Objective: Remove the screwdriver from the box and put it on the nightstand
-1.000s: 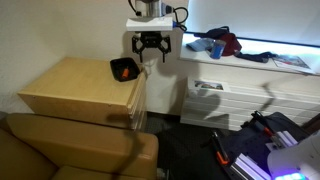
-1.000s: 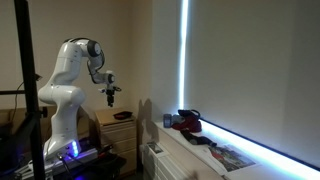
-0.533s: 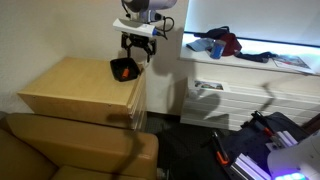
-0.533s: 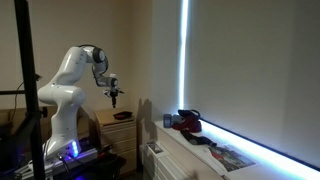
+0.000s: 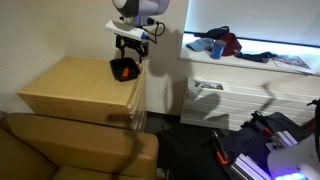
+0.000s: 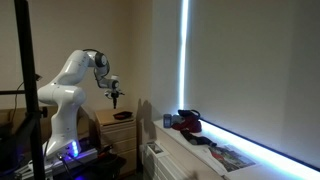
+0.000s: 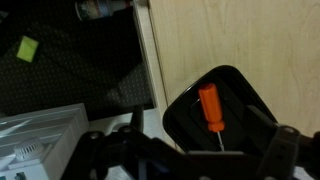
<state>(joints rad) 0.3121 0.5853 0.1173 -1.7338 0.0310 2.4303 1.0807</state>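
The screwdriver (image 7: pixel 211 110) with an orange-red handle lies inside the shallow black box (image 7: pixel 180 110). In an exterior view the box (image 5: pixel 123 69) sits at the back right corner of the light-tan nightstand (image 5: pixel 70 85), with an orange spot inside. It also shows in an exterior view (image 6: pixel 122 116) on the nightstand (image 6: pixel 110 122). My gripper (image 5: pixel 128 51) hangs just above the box, fingers apart and empty. In the wrist view its dark fingers (image 7: pixel 185 158) frame the bottom edge, with the box between them.
A brown sofa (image 5: pixel 70 150) stands in front of the nightstand. A white windowsill with clothes and papers on top (image 5: pixel 225 45) is to the right. Dark floor and clutter (image 5: pixel 260 145) lie at the lower right.
My gripper has moved left from beside the nightstand's edge to above the black box. Nothing else has moved.
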